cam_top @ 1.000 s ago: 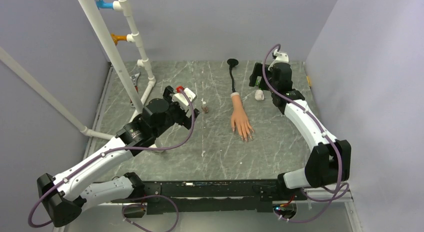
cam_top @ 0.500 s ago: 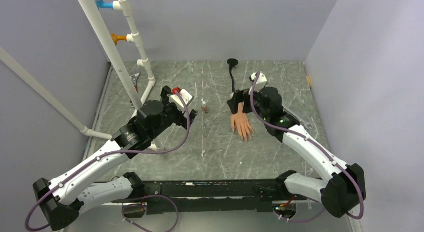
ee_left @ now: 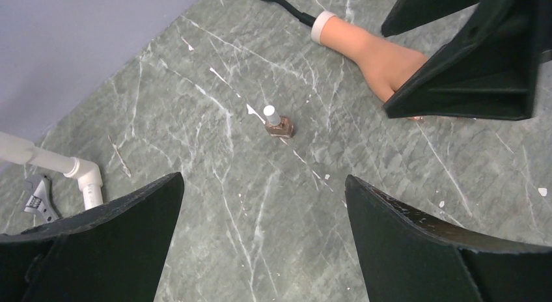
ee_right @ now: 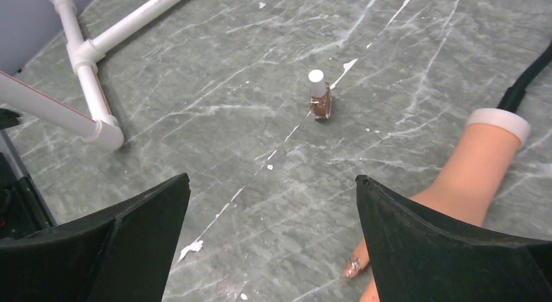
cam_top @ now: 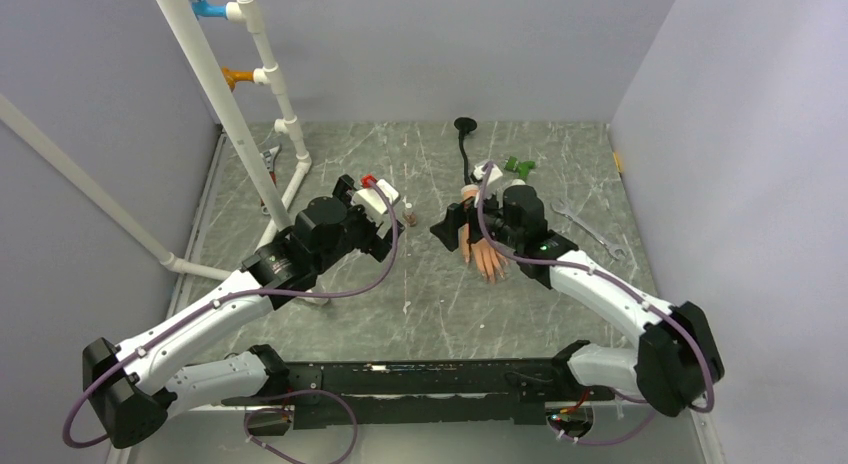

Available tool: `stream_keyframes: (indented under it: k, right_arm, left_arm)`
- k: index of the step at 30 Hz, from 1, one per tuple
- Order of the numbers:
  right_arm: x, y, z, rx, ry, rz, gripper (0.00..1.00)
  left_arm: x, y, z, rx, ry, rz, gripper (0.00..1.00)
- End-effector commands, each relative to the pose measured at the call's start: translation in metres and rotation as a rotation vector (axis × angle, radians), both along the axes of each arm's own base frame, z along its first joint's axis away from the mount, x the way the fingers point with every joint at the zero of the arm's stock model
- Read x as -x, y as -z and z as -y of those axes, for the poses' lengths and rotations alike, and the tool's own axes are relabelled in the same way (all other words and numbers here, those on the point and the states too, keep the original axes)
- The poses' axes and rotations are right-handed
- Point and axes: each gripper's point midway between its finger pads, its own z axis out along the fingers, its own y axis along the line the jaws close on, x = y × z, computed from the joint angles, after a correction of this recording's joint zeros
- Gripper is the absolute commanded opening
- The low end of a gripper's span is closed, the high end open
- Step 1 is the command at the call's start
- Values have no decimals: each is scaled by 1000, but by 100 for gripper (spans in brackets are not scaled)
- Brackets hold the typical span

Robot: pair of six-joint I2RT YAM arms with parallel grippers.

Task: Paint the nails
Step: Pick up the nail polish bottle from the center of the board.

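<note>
The peach mannequin hand (cam_top: pixel 490 259) lies palm down mid-table, its fingers pointing toward the near edge and its white cuff (ee_left: pixel 321 26) at the far end. One fingertip nail (ee_right: pixel 353 266) shows in the right wrist view with glittery polish; the other nails are hidden. A small brown bottle (cam_top: pixel 409 217) with a white cap stands upright left of the hand, and also shows in both wrist views (ee_left: pixel 278 123) (ee_right: pixel 319 97). My right gripper (cam_top: pixel 452 229) (ee_right: pixel 272 179) is open and empty, well above the hand's left side. My left gripper (cam_top: pixel 392 224) (ee_left: pixel 263 179) is open and empty, just left of the bottle.
A white PVC pipe frame (cam_top: pixel 262 104) rises at the back left, its foot on the table (ee_right: pixel 97 94). A black cable with a round base (cam_top: pixel 464 144) runs back from the cuff. One wrench (cam_top: pixel 590 227) lies at the right, another (cam_top: pixel 270 162) by the pipe.
My right arm has swung from the back right corner down and left, so its gripper is now over the mannequin hand. My left gripper has barely moved.
</note>
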Motion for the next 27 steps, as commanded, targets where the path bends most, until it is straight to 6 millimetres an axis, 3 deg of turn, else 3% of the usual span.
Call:
stream_keyframes:
  k: [1, 6, 13, 20, 24, 27]
  right_arm:
    - [-17, -1, -22, 7, -53, 85, 99]
    - [-10, 37, -47, 158, -316, 186, 99]
    - [-24, 68, -63, 196, -410, 287, 99]
    - [-55, 74, -77, 83, -304, 295, 97]
    - [-87, 83, -77, 18, -108, 174, 86]
    - [-87, 84, -85, -35, -88, 181, 85]
  left_arm:
    - [-2, -28, 1, 65, -21, 44, 99]
    - [1, -30, 1, 72, 2, 56, 99]
    - [0, -35, 0, 85, -16, 58, 99]
    - [-2, -36, 1, 96, -21, 64, 99]
    - [-1, -38, -1, 98, -25, 71, 99]
    - [-3, -39, -5, 99, -49, 78, 99]
